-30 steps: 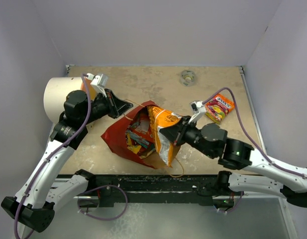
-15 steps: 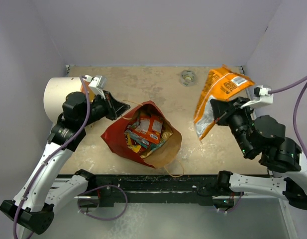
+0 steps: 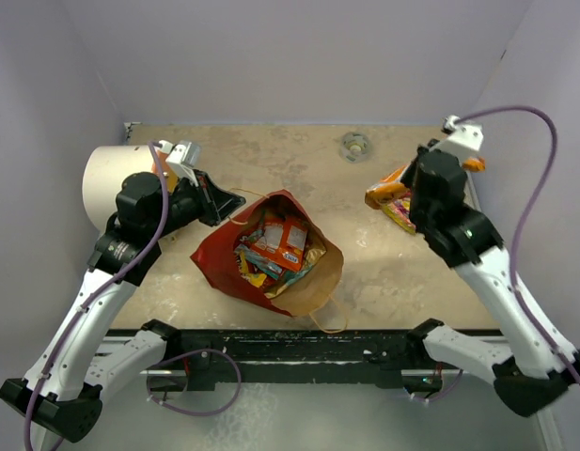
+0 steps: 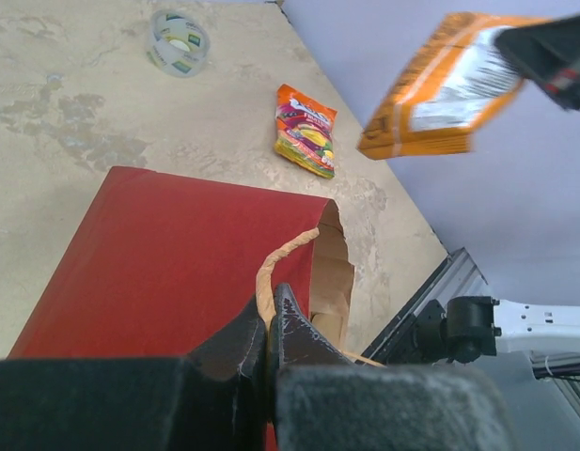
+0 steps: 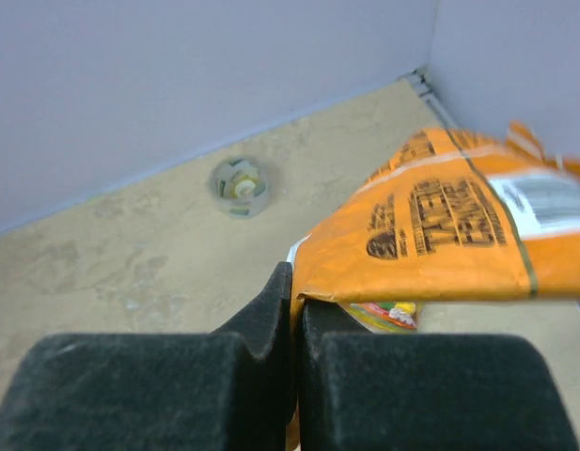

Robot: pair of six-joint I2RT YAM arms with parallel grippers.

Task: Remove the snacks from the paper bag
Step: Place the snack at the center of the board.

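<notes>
Red paper gift bag [image 3: 214, 256], brown kraft inside, lies on the beige worktop [image 3: 271, 155] near its front edge, mouth open. Orange, red and yellow foil snack packets [image 3: 275, 242] sit inside it.

Left claw [image 4: 271, 315]: pressed together on the bag's twisted paper handle [image 4: 274, 268] at the rim.

Right claw [image 5: 294, 291]: raised over the right side, pinching a large orange foil packet [image 5: 431, 240], well apart from the bag. Beneath it a small multicoloured packet [image 4: 305, 130] lies flat.

Clear tape roll [image 3: 354, 146] near the back wall.
</notes>
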